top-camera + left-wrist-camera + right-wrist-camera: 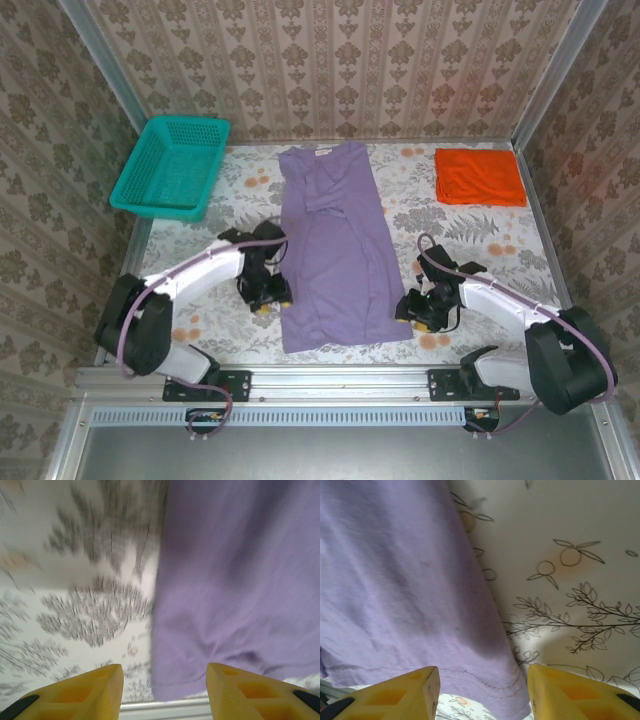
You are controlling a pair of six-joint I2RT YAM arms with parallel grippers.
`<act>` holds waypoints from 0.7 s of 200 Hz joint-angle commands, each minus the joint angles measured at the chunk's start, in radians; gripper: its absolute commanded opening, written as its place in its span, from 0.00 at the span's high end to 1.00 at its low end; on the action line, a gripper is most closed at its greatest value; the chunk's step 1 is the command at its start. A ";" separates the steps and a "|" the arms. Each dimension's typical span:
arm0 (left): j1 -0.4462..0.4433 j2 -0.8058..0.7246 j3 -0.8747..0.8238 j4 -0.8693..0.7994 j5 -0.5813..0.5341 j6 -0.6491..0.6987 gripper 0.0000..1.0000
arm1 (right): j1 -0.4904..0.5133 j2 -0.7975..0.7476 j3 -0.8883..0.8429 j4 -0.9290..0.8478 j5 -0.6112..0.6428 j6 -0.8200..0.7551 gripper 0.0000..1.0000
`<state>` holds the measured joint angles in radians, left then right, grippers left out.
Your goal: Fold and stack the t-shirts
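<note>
Floral table (460, 255) carries a purple tee (335, 250) spread flat at centre and an orange tee (480, 177) folded far right. Left gripper (266, 300) and right gripper (420, 318) flank the purple tee's near hem, jaws apart.

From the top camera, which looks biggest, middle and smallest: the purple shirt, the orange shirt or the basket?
1. The purple shirt, spread out flat, looks biggest.
2. The basket comes next.
3. The orange shirt, folded up, looks smallest.
</note>
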<state>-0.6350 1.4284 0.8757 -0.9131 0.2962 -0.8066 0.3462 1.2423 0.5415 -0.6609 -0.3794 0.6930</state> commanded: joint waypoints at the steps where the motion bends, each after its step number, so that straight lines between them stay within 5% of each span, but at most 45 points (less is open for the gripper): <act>1: -0.042 -0.077 -0.107 0.115 0.138 -0.077 0.52 | -0.003 0.013 -0.023 -0.006 -0.017 0.045 0.51; 75: -0.135 -0.056 -0.271 0.297 0.221 -0.146 0.52 | -0.001 -0.014 -0.075 -0.001 -0.027 0.063 0.54; 140: -0.142 -0.021 -0.307 0.316 0.179 -0.145 0.61 | 0.000 0.031 -0.087 0.055 -0.087 0.047 0.78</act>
<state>-0.7670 1.3777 0.5995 -0.6239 0.4896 -0.9360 0.3271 1.2392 0.5018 -0.6540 -0.3744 0.7372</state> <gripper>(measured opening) 0.401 0.245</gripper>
